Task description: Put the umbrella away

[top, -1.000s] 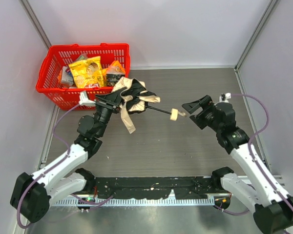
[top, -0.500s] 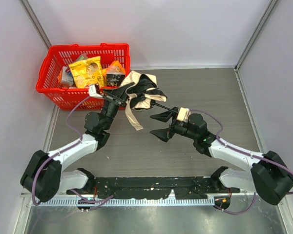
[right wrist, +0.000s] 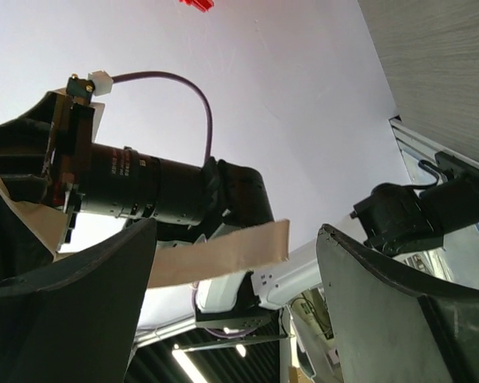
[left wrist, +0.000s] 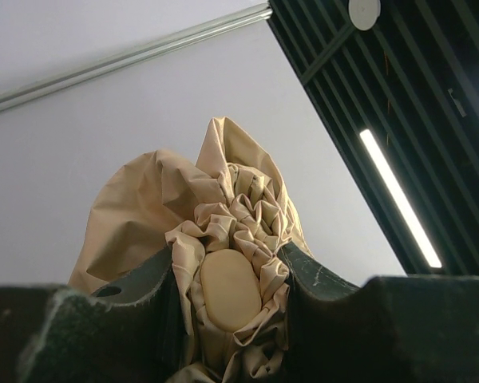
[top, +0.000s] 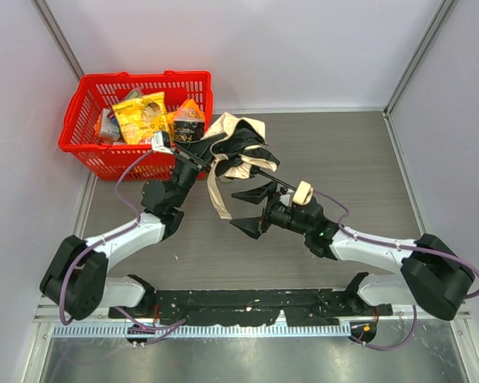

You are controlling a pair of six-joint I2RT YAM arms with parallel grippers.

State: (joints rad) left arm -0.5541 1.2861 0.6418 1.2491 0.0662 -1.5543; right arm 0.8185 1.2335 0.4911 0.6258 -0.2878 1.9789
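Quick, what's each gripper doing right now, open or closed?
Left gripper: closed on the umbrella fabric.
Right gripper: open, gripping nothing.

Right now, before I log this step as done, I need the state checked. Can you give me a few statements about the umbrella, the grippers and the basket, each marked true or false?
1. The left gripper is clamped on the umbrella fabric. True.
2. The right gripper is shut on the knob handle. False: it is open and holds nothing.
3. The umbrella lies inside the red basket. False: it is outside the basket, in the left gripper.
4. The red basket holds snack packets. True.
5. A fabric strap hangs from the umbrella. True.
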